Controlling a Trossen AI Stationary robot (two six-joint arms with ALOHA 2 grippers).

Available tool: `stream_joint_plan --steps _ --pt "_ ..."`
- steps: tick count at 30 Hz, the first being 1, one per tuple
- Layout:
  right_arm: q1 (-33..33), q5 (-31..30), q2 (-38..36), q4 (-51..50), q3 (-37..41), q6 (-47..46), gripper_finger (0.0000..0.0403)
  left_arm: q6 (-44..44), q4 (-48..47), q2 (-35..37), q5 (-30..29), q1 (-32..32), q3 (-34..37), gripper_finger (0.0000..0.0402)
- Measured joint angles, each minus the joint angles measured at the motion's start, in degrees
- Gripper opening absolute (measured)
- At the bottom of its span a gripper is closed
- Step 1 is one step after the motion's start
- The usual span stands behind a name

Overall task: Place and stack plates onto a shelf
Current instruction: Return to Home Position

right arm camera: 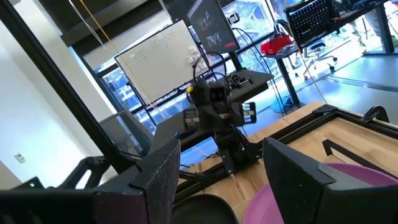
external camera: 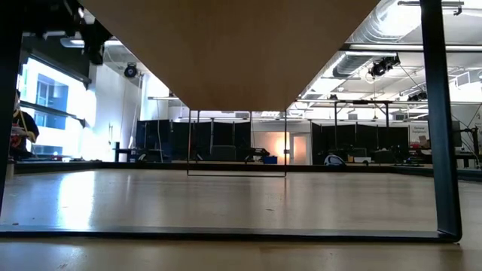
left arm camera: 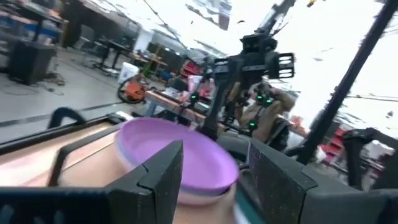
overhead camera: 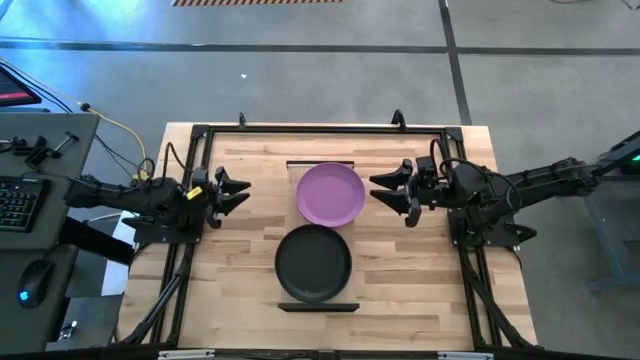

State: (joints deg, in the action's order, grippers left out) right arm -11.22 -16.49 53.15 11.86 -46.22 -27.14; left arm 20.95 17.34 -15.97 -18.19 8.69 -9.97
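The purple plate lies toward the far end of the shelf; in the left wrist view this plate rests on other plate rims beneath it. The black plate lies flat on the shelf's near end. My left gripper hangs open to the left of the purple plate, pointing at it with a gap between. My right gripper is open just to the right of that plate's rim, also apart from it. The purple plate and the black plate show past the right fingers. Other plates are mostly hidden.
A black metal frame runs round the slatted tabletop. Left of the table stand a keyboard and a mouse. In the low view the shelf's underside fills the top, with the room beyond.
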Motion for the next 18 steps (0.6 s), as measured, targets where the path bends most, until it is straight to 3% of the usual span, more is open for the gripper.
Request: stream_joint_plan --steps 7,11,15,18 --pt "0.0 -0.02 -0.06 -0.4 0.0 -1.33 0.0211 0.03 4.57 7.14 -4.35 0.01 9.3 0.0151" --pt "0.0 0.5 -1.38 -3.3 0.0 -1.34 0.0211 -2.15 1.84 8.67 -5.01 0.0 9.26 0.0099" --pt "-0.04 0.57 -4.66 -9.53 0.0 -2.27 0.0211 -4.7 0.34 9.26 -4.97 0.0 9.29 0.0017" --pt "-0.07 0.71 -8.17 -14.59 0.0 -2.46 0.0211 -4.2 -0.25 9.36 -4.82 0.0 9.29 0.0007"
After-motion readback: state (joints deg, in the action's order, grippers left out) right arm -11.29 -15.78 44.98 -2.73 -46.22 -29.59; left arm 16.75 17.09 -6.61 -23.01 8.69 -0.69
